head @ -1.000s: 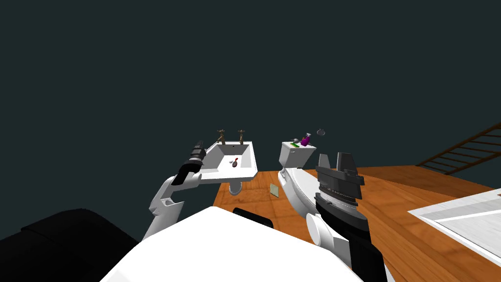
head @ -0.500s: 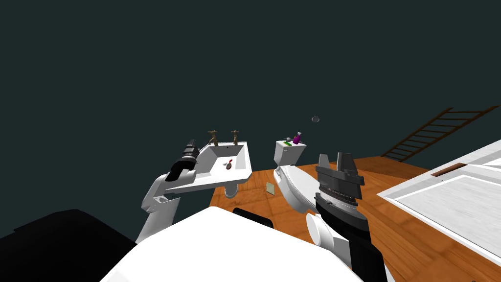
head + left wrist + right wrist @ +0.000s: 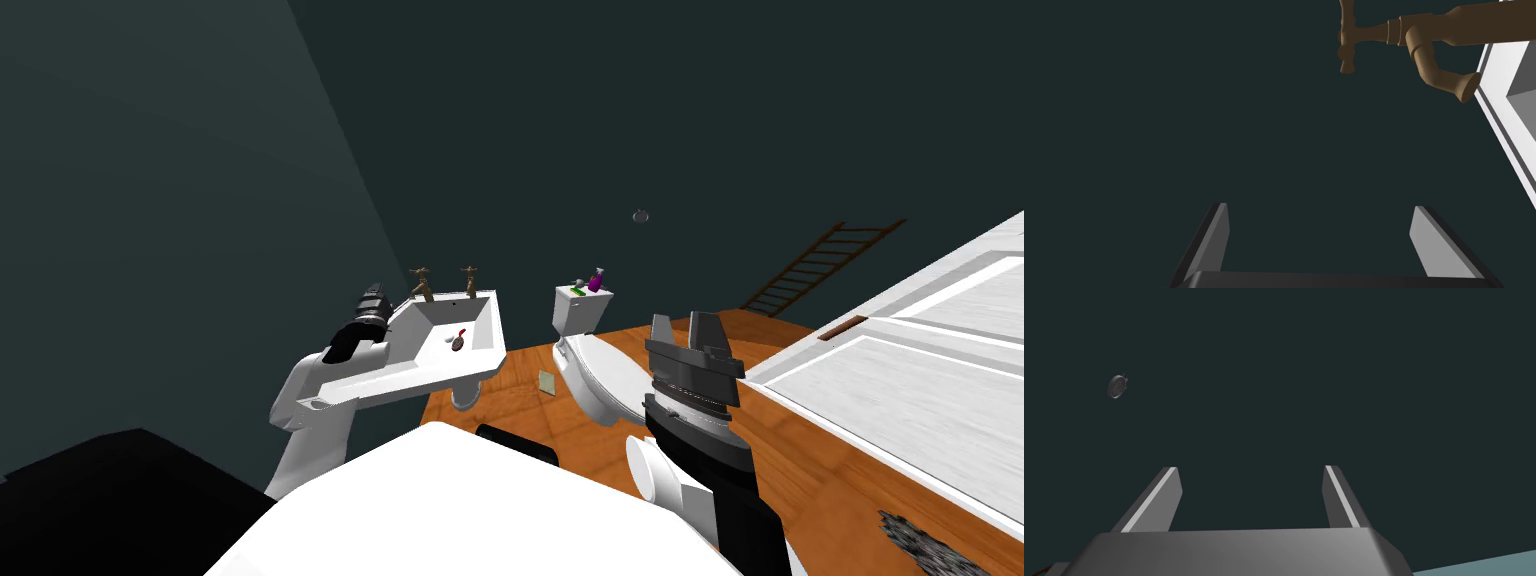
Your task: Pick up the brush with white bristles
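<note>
The brush lies on the bottom of the sink, a small thing with a reddish handle and a dark head. Its bristles are too small for you to make out.

Your left gripper hangs outside the sink, just beside its left rim and near the back corner where the left tap stands. The brush is apart from it, over the rim and down in the basin, to the right of the gripper.

The head view gives you the brush and the whole sink at once. The left wrist view brings that brown tap close, its spout reaching over the sink's white rim. In that view the left fingers stand wide apart, hold nothing, and point past the sink at the dark wall.

Your right gripper is held up well to the right of the sink, in front of the toilet that stands on that side. Its fingers are also spread wide with nothing between them. A purple bottle sits on the toilet's tank, right of the sink's taps.
</note>
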